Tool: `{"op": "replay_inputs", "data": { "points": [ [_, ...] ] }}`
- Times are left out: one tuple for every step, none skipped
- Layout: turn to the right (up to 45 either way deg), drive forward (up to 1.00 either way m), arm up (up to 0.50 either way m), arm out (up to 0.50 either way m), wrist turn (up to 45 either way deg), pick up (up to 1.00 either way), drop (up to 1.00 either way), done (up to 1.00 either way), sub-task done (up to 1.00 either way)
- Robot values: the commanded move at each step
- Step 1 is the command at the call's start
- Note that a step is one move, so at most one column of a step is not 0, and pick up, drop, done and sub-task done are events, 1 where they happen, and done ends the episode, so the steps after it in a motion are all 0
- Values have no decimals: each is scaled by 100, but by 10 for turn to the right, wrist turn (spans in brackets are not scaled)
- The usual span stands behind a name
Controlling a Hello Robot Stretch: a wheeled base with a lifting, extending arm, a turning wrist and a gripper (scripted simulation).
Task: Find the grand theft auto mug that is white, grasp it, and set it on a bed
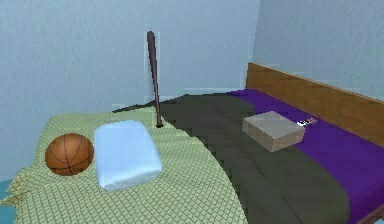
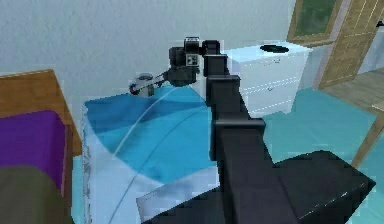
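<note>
- The gripper (image 2: 160, 78) holds a small whitish mug (image 2: 146, 82) at its far end, clear of every surface. I judge it is kept high so that it passes over the mattress edge (how the fingers are set I cannot tell).
- The bed (image 1: 320, 175) lies just ahead, and the mug is not yet over it.
- A basketball (image 1: 69, 154), a pillow (image 1: 127, 154) and a cardboard box (image 1: 273, 130) take up room on the bed. The dark blanket (image 1: 225, 150) between them seems the best free place.
- A baseball bat (image 1: 154, 75) stands upright on the bed.
</note>
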Motion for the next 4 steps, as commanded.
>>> {"op": "replay_inputs", "data": {
  "points": [
    [0, 0, 0, 0, 360, 0, 0, 0, 0],
    [0, 0, -22, 0, 0, 0, 0, 0, 0],
    [0, 0, -32, 0, 0, 0, 0, 0, 0],
    [0, 0, 0, 0, 0, 0, 100, 0, 0]
  ]
}}
